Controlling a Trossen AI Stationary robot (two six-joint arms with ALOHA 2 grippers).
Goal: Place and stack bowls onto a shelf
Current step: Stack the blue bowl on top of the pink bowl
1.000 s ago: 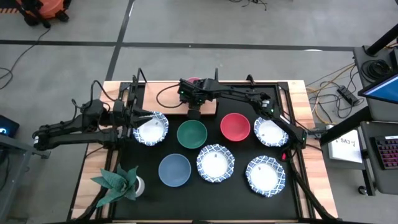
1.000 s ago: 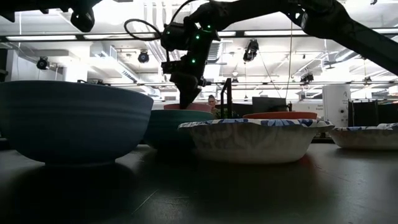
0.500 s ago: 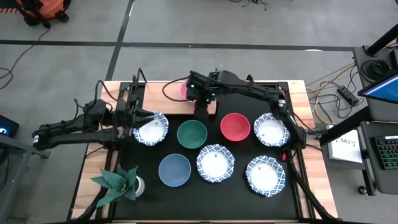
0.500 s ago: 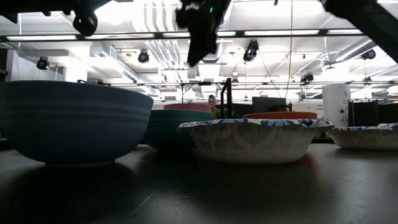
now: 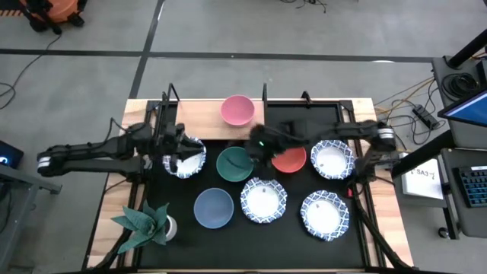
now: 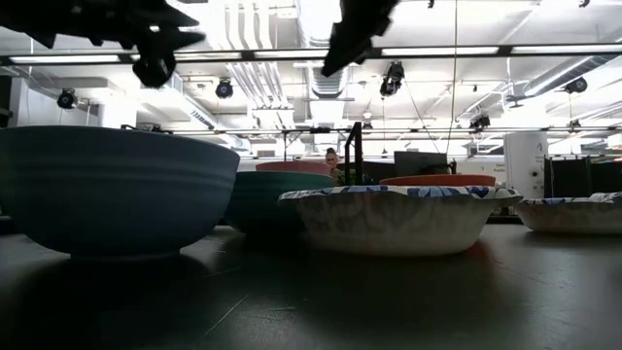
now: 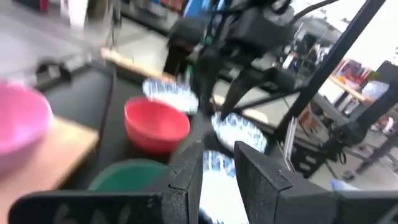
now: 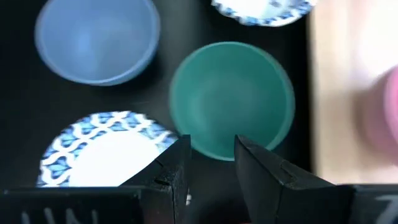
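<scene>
The pink bowl point(image 5: 237, 110) sits alone on the shelf point(image 5: 199, 120), the light wooden board at the far edge of the black mat point(image 5: 152, 205). Everything else is placed here from the green bowl point(image 5: 234, 163), which stands on the mat just in front of the shelf.

The red bowl point(image 5: 291, 158) is just to the right of the green bowl, and beyond it lies a patterned bowl point(image 5: 332, 159). To the left of the green bowl is another patterned bowl point(image 5: 187, 157). In front of the green bowl, toward the near edge, are the blue bowl point(image 5: 213, 208) to the left and a third patterned bowl point(image 5: 263, 199) to the right; a fourth patterned bowl point(image 5: 325, 215) lies farther right again.

The right gripper point(image 5: 257, 149) hangs above the gap between the green bowl and the red bowl. In its wrist view its two fingers point(image 8: 171, 168) stand a little apart with nothing between them, the green bowl showing past them.

The left gripper point(image 5: 175, 150) is over the patterned bowl left of the green bowl. Its fingers point(image 7: 186, 174) also stand slightly apart and hold nothing.

A potted plant point(image 5: 144, 222) stands at the mat's near left corner, well apart from the green bowl.
</scene>
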